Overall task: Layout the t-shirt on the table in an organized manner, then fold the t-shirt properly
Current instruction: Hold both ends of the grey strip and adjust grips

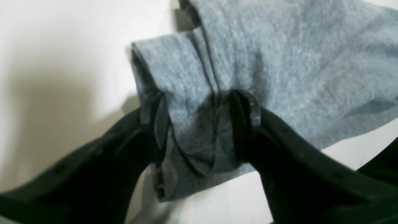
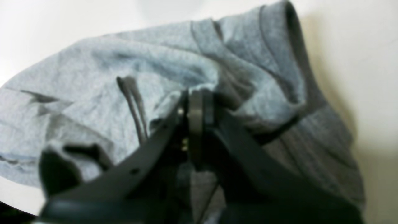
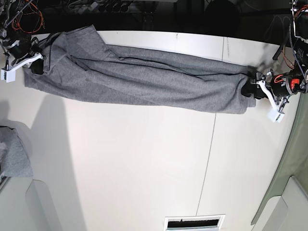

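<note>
right gripper (image 3: pixel 34 67): far left of base view, at the t-shirt's left end. Right wrist view: fingers (image 2: pixel 196 105) pressed together, a bunch of grey cloth pinched between them.
t-shirt (image 3: pixel 144 77): heather grey, stretched into a long band across the far part of the table, running from the right gripper down-slope to the left gripper. Long creases run along its length. Left end wider and lumpy, right end narrowed into a bunch.
t-shirt, right wrist view (image 2: pixel 93 77): rumpled, folds rising around the closed fingers, a hemmed edge standing up at upper right.
table (image 3: pixel 144 163): white, flat, thin dark seam running top to bottom right of centre. Near half bare except for the items below.
grey cloth bunch (image 3: pixel 14 154): separate, smaller, at the left edge of base view, well apart from the t-shirt, partly cut off by the frame.
slot (image 3: pixel 195 222): dark rectangular opening at the near edge of the table.
left gripper (image 3: pixel 254 88): right side of base view, at the t-shirt's narrow end. Left wrist view (image 1: pixel 199 124): jaws spread wide, a folded wad of shirt lying between the two fingers (image 1: pixel 245 112); cloth touches the inner faces, but whether it is gripped I cannot tell.
t-shirt, left wrist view (image 1: pixel 295 71): fabric fans out beyond the fingers over the white table, a rolled fold at the left.
green-grey panel (image 3: pixel 291 163): along the right edge, beside the table.
</note>
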Controlling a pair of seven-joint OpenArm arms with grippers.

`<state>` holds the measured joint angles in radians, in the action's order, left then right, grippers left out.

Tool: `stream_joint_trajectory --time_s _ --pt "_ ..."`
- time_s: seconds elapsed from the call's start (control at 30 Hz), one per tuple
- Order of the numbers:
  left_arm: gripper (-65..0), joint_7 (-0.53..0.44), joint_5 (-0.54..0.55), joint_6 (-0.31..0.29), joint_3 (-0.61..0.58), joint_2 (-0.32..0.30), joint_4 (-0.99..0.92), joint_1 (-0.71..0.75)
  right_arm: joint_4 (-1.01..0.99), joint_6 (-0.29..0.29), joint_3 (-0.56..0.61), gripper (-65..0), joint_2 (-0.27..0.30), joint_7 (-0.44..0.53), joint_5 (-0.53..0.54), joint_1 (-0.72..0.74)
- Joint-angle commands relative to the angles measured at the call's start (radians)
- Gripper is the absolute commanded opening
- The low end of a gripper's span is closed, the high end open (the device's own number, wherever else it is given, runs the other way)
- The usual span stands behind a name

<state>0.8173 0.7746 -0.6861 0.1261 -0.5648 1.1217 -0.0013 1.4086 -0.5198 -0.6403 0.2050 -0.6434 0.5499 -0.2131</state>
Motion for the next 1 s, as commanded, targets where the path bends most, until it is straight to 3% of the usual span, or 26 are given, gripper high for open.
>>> stream_joint_trajectory --time_s 0.0,0.1,0.3,0.33,0.4,0.43,0.57,0.73,0.97 --pt "-31.4 -0.010 -0.019 0.011 0.007 -0.013 -0.001 -0.012 0.014 -0.009 -0.006 -65.0 0.016 0.014 0.018 0.008" --pt "-31.4 -0.044 -0.061 0.066 0.007 -0.008 -0.033 -0.012 0.014 -0.008 -0.006 -65.0 0.016 0.014 0.018 0.008" --pt "-31.5 -0.035 -0.061 0.064 0.006 0.000 -0.042 0.000 0.014 -0.009 -0.006 -65.0 0.016 0.014 0.020 0.008" --pt "-31.5 -0.035 -0.061 0.059 0.006 0.000 -0.042 0.003 0.014 -0.009 -0.006 -65.0 0.016 0.014 0.021 0.008" --pt "-32.7 -0.034 -0.053 -0.010 0.004 0.000 -0.042 0.008 0.014 -0.009 -0.006 -65.0 0.016 0.013 0.028 0.008" --pt "-36.6 -0.031 -0.045 -0.012 0.003 0.000 -0.042 0.008 0.014 -0.009 -0.006 -65.0 0.016 0.013 0.034 0.008" --pt "-65.0 -0.021 0.027 -0.012 0.003 -0.001 -0.042 0.007 0.014 -0.009 -0.006 -65.0 0.016 0.014 0.041 0.008" --pt "-65.0 -0.020 0.137 -0.012 0.003 -0.019 -0.020 0.002 0.014 -0.009 -0.006 -65.0 0.016 0.013 0.054 0.008" --pt "-65.0 0.036 0.169 -0.012 0.003 -0.132 0.162 0.002 0.016 -0.034 -0.006 -65.0 0.016 0.011 0.109 0.008"
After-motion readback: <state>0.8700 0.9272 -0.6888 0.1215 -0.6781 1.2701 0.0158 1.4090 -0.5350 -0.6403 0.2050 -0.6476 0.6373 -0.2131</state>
